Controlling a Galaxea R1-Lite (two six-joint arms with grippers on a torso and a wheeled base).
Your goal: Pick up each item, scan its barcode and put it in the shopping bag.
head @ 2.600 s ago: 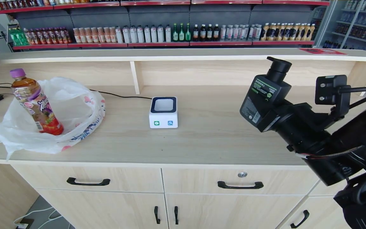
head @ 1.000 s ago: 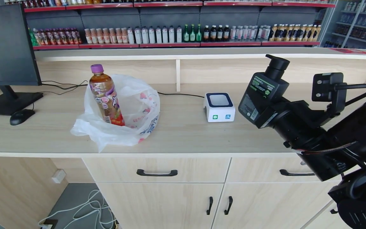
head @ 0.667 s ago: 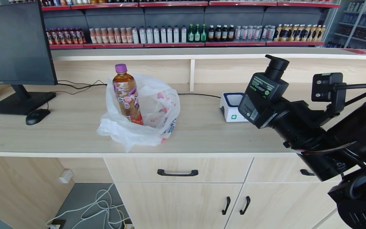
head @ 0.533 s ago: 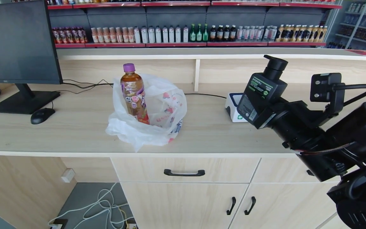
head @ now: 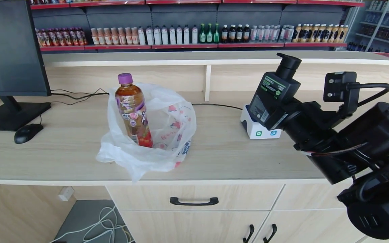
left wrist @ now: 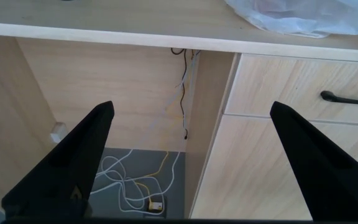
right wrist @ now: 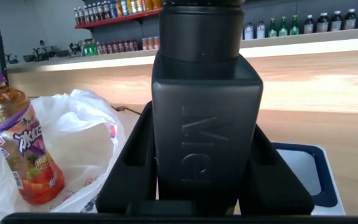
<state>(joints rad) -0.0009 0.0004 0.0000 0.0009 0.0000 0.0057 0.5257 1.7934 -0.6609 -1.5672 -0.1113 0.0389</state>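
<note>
Grasping black bottle (head: 275, 91) by scanner (head: 265, 132): right claw (head: 284, 116) | left claw (left wrist: 191, 109): released, just above countertop (left wrist: 135, 25) level

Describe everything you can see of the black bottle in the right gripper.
The black bottle has a squarish body of matte plastic and a wide round black cap with a small spout. One face carries a label with green marks and a barcode; another has raised lettering. It is closed and looks intact. The right gripper clamps its lower body, a jaw on each side. It is held tilted, cap uppermost, above the counter and over the scanner; whether it touches the scanner cannot be told.
</note>
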